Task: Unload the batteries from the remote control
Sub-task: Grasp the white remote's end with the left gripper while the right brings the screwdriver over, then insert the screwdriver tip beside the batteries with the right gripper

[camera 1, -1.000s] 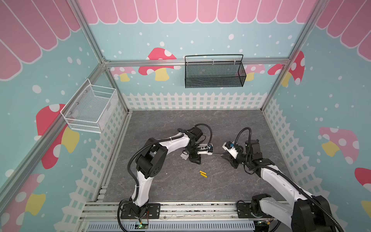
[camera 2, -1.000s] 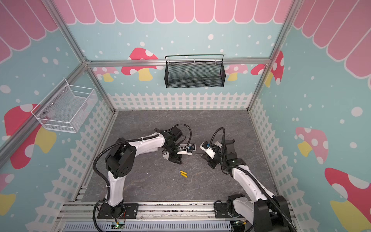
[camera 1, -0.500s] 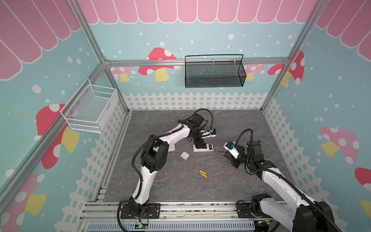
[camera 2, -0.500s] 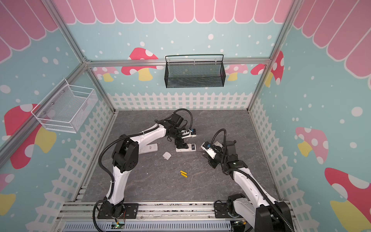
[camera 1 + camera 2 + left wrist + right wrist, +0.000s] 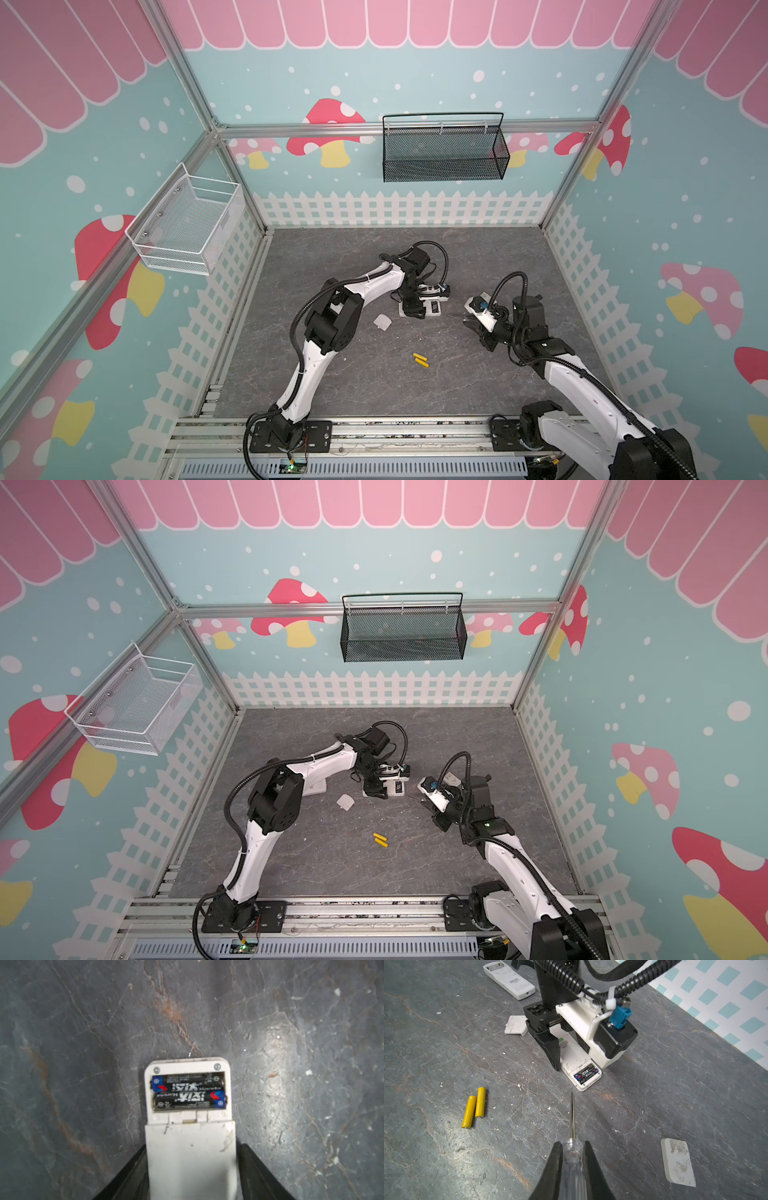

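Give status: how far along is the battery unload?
Done: two yellow cylindrical batteries lie loose on the grey table, and a white plastic remote with an empty open bay lies aside. In hand: the left gripper clamps a second white remote, cover off, two black batteries seated inside; the right gripper holds a clear-handled screwdriver, tip short of that bay. Remaining: lift out both black batteries.

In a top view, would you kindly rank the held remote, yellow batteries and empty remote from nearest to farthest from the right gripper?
1. Held remote, just left of the right gripper.
2. Yellow batteries, front-left.
3. Empty remote, farthest left.
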Robot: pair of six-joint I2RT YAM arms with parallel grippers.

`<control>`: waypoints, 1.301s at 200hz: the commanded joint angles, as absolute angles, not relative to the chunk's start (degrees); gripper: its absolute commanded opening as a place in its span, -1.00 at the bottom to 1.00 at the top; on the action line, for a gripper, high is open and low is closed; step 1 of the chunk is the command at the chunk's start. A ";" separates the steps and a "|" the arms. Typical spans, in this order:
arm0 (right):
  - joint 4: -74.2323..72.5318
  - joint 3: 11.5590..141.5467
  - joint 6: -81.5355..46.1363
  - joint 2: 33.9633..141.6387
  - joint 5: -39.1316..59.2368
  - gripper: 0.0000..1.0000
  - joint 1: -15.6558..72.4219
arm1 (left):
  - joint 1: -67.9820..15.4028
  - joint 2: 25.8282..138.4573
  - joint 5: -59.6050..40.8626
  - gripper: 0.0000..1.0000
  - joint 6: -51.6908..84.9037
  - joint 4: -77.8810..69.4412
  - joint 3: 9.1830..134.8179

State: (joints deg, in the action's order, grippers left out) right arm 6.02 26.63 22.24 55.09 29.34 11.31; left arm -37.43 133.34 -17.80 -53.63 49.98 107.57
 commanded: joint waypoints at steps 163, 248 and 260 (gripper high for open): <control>8.76 32.25 33.36 69.10 35.49 -1.00 18.81 | -41.14 125.00 -21.89 0.02 -50.89 53.46 92.77; 10.37 30.32 35.09 65.48 32.97 -1.00 18.81 | -42.08 124.81 -20.05 0.40 -51.71 54.04 92.11; 10.36 30.47 34.90 65.64 33.68 -1.00 18.81 | -42.25 124.97 -19.45 0.35 -51.87 54.05 92.06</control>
